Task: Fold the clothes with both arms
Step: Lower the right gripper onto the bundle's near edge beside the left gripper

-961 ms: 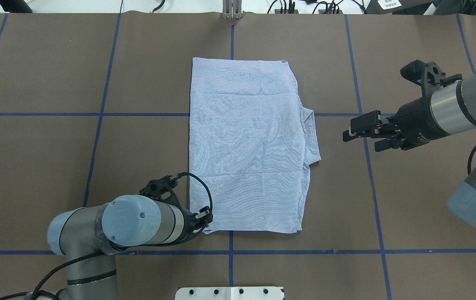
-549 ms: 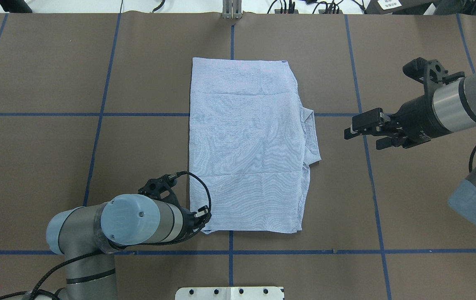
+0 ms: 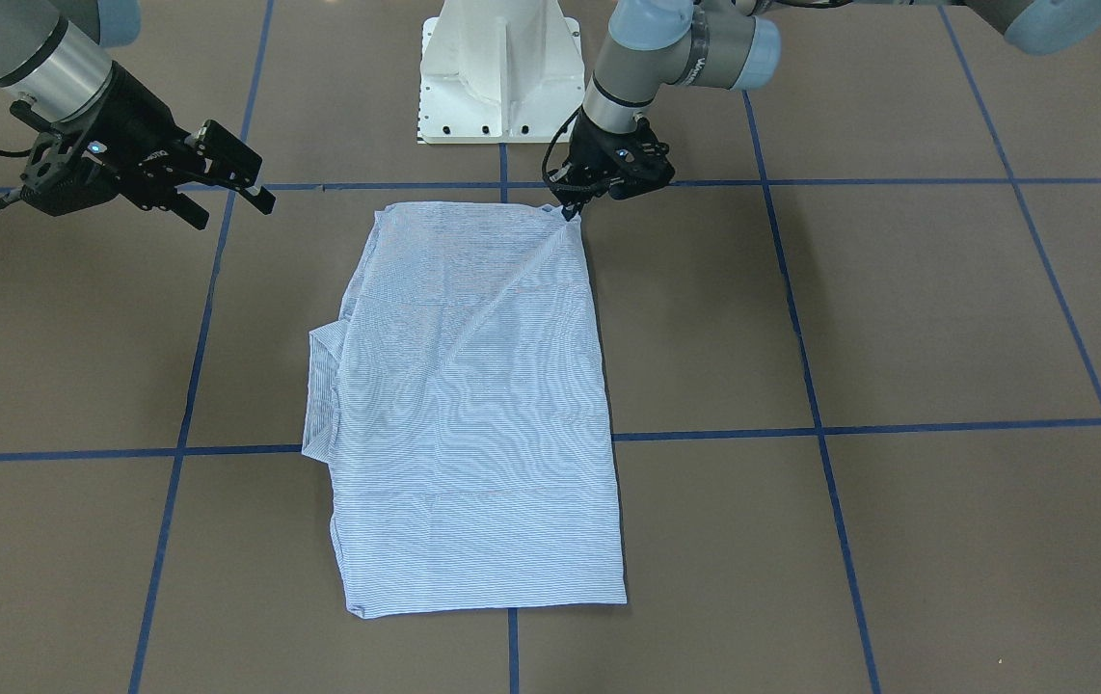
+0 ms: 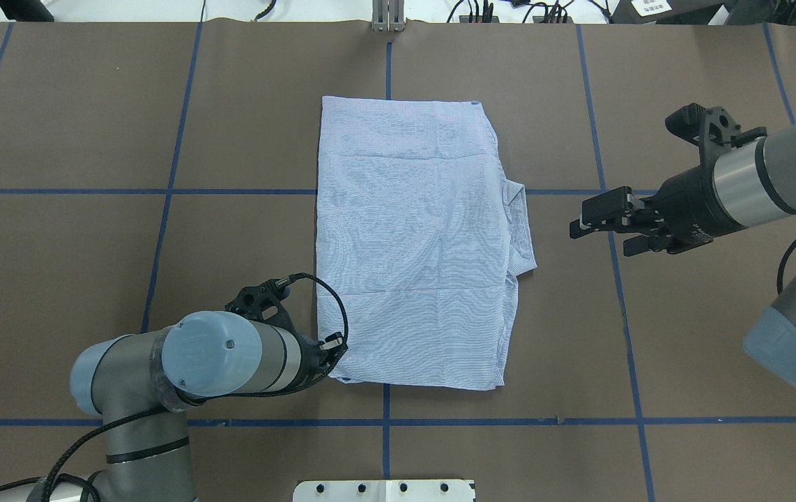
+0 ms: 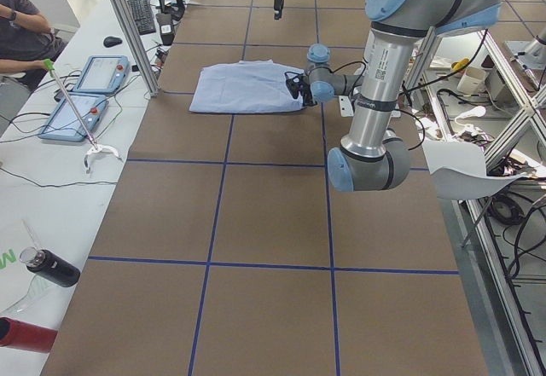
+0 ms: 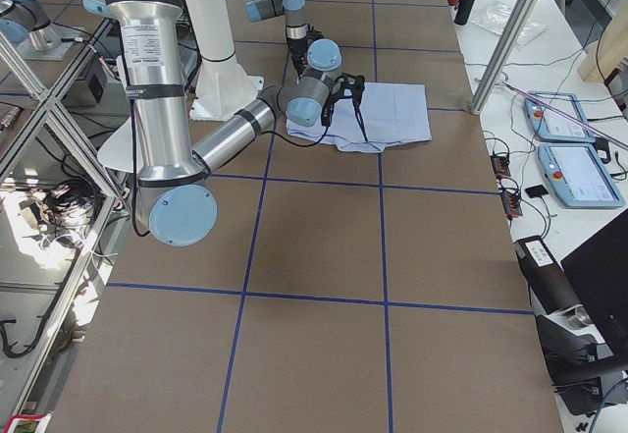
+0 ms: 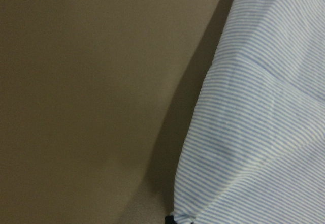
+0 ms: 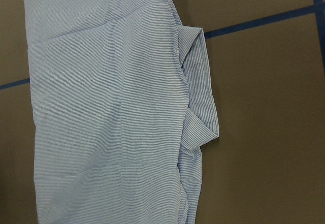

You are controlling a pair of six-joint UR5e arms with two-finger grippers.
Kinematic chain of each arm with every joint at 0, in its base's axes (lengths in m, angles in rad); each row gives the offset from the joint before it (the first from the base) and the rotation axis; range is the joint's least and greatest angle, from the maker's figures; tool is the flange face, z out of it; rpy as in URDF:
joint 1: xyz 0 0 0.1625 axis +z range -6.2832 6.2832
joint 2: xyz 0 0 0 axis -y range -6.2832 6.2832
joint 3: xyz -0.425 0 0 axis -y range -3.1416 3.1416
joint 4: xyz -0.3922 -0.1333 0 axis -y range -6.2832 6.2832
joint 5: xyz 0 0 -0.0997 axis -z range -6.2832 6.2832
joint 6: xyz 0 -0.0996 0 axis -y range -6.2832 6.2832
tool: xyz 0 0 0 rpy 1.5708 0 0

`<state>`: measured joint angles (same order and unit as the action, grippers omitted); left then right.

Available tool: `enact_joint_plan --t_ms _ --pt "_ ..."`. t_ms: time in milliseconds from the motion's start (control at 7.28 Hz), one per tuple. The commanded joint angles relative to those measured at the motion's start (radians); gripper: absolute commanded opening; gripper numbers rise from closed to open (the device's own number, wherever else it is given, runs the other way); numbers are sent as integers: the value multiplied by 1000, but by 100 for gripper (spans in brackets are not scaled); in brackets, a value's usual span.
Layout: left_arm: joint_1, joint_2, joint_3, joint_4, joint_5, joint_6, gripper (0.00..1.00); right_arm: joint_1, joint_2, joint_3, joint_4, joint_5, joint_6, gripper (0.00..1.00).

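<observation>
Table, brown with blue tape lines, lies under the shirt. The shirt is folded into a flat rectangle, its collar poking out on one long side. Left gripper is clamped on the shirt's corner closest to the left arm, holding that corner slightly raised. Right gripper hovers apart from the shirt, off its collar side, fingers spread and holding nothing.
</observation>
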<state>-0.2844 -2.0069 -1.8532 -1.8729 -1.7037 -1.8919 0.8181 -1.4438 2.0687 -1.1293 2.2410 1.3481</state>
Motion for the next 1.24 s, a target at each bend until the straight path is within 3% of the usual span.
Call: enact_joint_plan --t_ms 0,275,549,686,1098 --pt "-9 -1 -14 6 -2 1 0 -78 111 2 -178 -62 116 100" --pt "-9 0 -17 9 -2 -1 0 -228 256 -2 -414 -248 238 100" --pt "-9 2 -17 8 -2 -1 0 -290 244 -12 -443 -276 246 100" --pt "-9 0 -17 8 -2 -1 0 -338 258 -45 -443 -332 247 100" --pt "-15 2 -18 8 -4 1 0 -367 261 -75 -437 -339 304 100"
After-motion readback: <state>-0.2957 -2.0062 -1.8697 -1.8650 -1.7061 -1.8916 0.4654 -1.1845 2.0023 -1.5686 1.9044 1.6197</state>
